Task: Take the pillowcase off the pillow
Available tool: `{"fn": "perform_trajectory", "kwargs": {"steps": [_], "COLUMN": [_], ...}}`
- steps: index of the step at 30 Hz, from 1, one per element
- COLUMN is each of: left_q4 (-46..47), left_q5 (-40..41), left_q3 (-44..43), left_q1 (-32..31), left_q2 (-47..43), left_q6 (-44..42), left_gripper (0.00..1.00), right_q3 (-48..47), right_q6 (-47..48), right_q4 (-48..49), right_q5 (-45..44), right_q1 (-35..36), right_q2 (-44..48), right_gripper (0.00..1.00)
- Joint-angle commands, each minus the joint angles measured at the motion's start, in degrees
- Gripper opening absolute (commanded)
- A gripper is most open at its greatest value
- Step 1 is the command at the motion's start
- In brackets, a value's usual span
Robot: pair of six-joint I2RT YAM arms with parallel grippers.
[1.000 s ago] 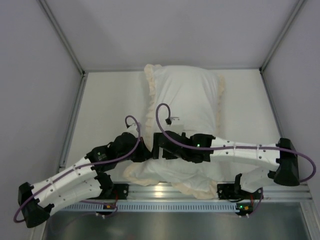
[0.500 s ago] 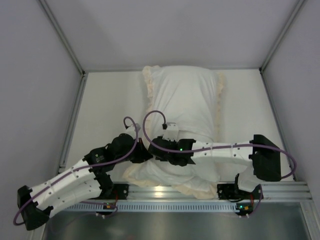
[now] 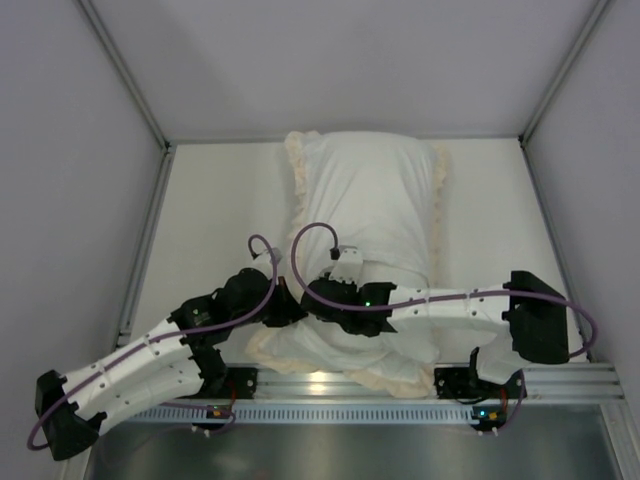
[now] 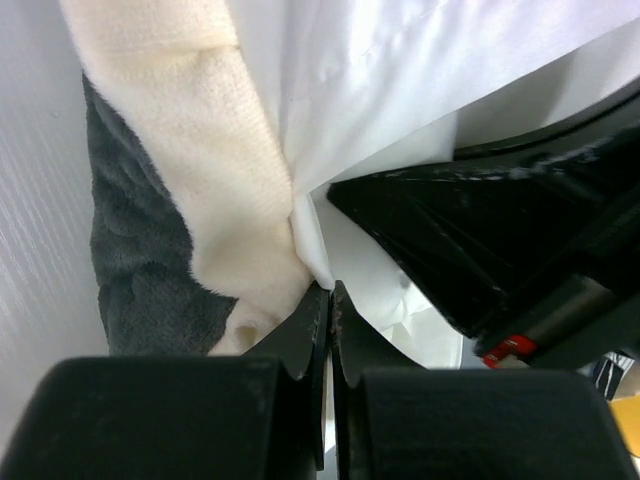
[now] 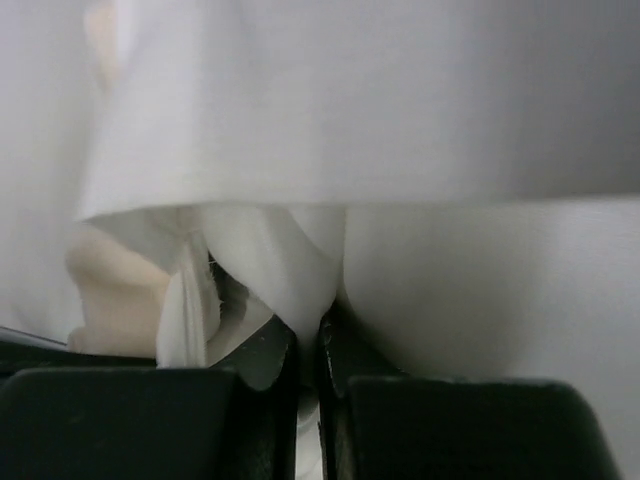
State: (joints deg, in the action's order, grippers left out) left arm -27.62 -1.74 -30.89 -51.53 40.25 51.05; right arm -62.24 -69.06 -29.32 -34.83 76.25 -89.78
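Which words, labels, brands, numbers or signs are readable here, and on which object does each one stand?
No text can be read anywhere.
pillowcase: no print.
pillow: no print; the white strip beside it, perhaps a tag, looks blank.
red patch on the right arm: too blurred to read.

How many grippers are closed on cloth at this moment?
2. The left gripper pinches the pillowcase at its cream frill, at the near-left corner. The right gripper, close beside it, pinches a white fabric fold; which layer, I cannot tell.
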Motion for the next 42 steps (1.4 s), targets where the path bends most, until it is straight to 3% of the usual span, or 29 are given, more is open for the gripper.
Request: {"fn": "perform_trajectory", "kwargs": {"steps": [1, 6, 12, 17, 22, 28, 31, 35, 39, 40, 41, 42], "left_q4": [2.3, 5.5, 3.2, 3.3, 3.5, 8.4, 9.9, 11.9, 12.2, 11.0, 10.2, 9.6], "left_q5": [-3.7, -9.9, -11.3, -13.9, -6.5, 0.4, 6.3, -1.6, -5.0, -4.9, -5.1, -5.8], "left_q3": [0.7, 0.0, -1.7, 0.2, 2.9, 0.1, -3.9, -9.1, -15.9, -17.6, -19.8, -20.2], "left_q1": [-0.7, -0.7, -0.7, -0.7, -0.7, -0.7, 0.7, 14.0, 19.8, 19.8, 19.8, 19.7], "left_q2": [-0.3, -2.6, -6.5, -4.0, -2.2, 9.2, 20.3, 31.6, 37.9, 38.2, 38.1, 37.7], "left_q6": [0.9, 2.0, 1.5, -0.2, 2.8, 2.6, -1.2, -3.9, -6.9, -7.4, -7.6, -7.5], "left_gripper": [0.00, 0.00, 0.00, 0.00, 0.00, 0.00, 0.00, 0.00, 0.00, 0.04, 0.18, 0.40], "right_q3": [1.5, 3.7, 7.3, 6.3, 5.5, 10.1, 13.5, 15.8, 19.2, 19.6, 19.9, 20.1], "right_q6": [5.7, 10.7, 14.0, 15.2, 15.4, 17.7, 18.6, 19.2, 19.4, 19.7, 20.1, 21.3], "right_q4": [0.5, 6.0, 11.7, 12.9, 13.0, 12.4, 9.1, 3.2, 2.6, 2.7, 3.0, 3.3], "right_q5": [-4.7, -0.4, 3.7, 13.2, 23.9, 39.0, 41.7, 37.9, 39.9, 40.0, 40.0, 40.2], "right_q1": [-0.2, -5.0, -13.8, -25.0, -31.3, -31.1, -29.2, -26.2, -25.1, -24.7, -24.0, -23.7], "right_q2": [4.4, 10.9, 23.5, 29.7, 32.8, 38.2, 42.7, 48.0, 50.1, 49.7, 48.7, 48.2], "right_gripper": [0.00, 0.00, 0.00, 0.00, 0.00, 0.00, 0.00, 0.00, 0.00, 0.00, 0.00, 0.00]}}
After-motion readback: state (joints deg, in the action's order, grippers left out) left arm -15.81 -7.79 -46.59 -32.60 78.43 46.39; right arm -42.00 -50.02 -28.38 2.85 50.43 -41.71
